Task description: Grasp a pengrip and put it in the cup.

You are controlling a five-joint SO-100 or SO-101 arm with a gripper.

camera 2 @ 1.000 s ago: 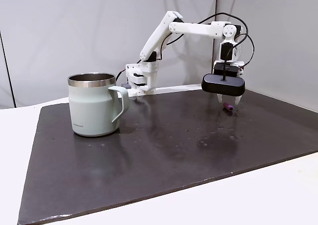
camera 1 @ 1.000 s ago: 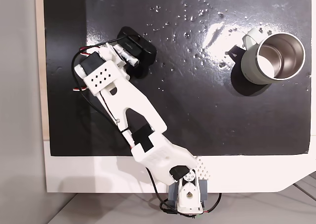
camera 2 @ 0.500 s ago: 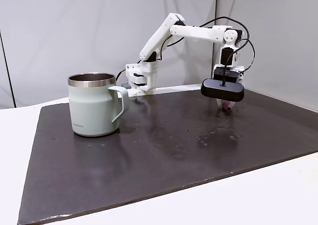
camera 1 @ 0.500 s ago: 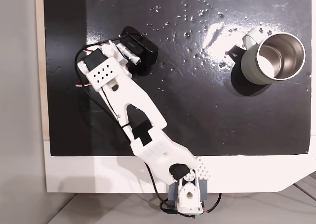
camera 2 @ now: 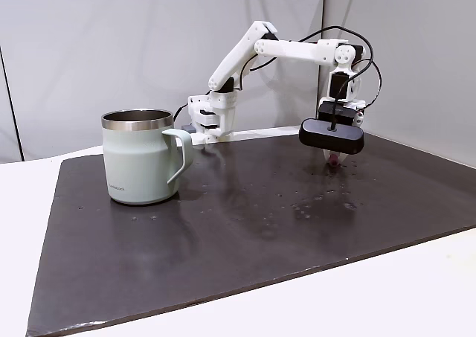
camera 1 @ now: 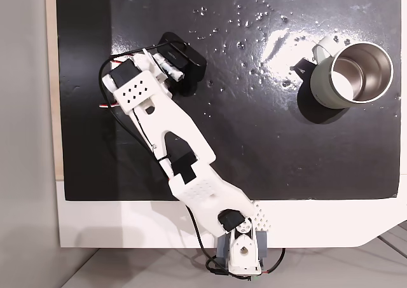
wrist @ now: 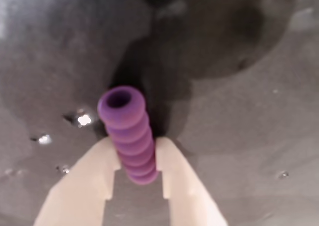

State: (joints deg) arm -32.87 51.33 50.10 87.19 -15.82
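In the wrist view the gripper [wrist: 135, 158] is clamped on the purple pengrip [wrist: 128, 136], its open end pointing away, just above the black mat [camera 2: 245, 225], well apart from the cup [camera 2: 141, 157], whose small printing near the base is too tiny to read.

The arm [camera 1: 166, 126] is white printed plastic with black servo blocks, a perforated wrist plate and thin black and red cables. A black oval camera housing [camera 2: 332, 135] sits above 2 cream, tapered fingers [wrist: 177, 178].
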